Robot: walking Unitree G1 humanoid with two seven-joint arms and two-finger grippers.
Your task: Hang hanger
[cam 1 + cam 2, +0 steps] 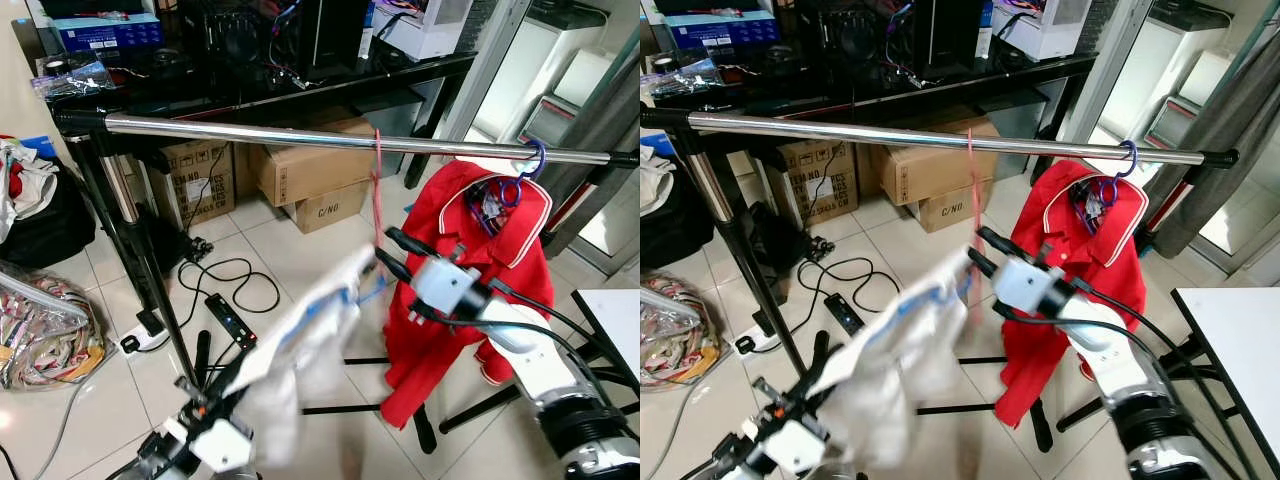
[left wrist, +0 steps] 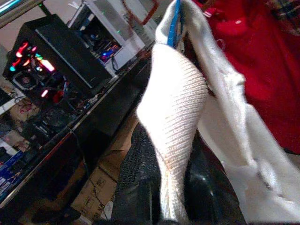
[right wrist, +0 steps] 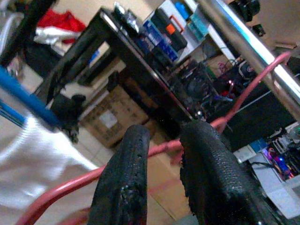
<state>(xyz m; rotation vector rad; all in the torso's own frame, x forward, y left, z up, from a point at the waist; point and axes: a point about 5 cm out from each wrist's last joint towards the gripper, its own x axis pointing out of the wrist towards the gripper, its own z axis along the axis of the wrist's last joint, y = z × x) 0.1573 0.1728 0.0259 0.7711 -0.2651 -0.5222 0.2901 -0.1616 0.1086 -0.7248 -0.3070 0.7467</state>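
Note:
A pink wire hanger (image 1: pixel 378 190) hangs by its hook from the chrome rail (image 1: pixel 250 131), with a white garment (image 1: pixel 305 345) on a separate blue hanger near it, blurred. My right gripper (image 1: pixel 385 252) is at the hanger's neck, its fingers slightly apart. In the right wrist view the pink wire (image 3: pixel 164 146) runs behind both fingers (image 3: pixel 126 168). Lower left, my left gripper (image 1: pixel 215 378) is shut on the hem of the white garment (image 2: pixel 173 122). A red polo shirt (image 1: pixel 470 290) hangs on a blue hanger (image 1: pixel 530 160) at the rail's right end.
Behind the rail stands a black desk (image 1: pixel 300 85) carrying computers, with cardboard boxes (image 1: pixel 300 170) beneath it. A power strip and cables (image 1: pixel 230 315) lie on the tiled floor. Bags of clothes (image 1: pixel 40 320) sit at the left. A white table corner (image 1: pixel 615 320) is at the right.

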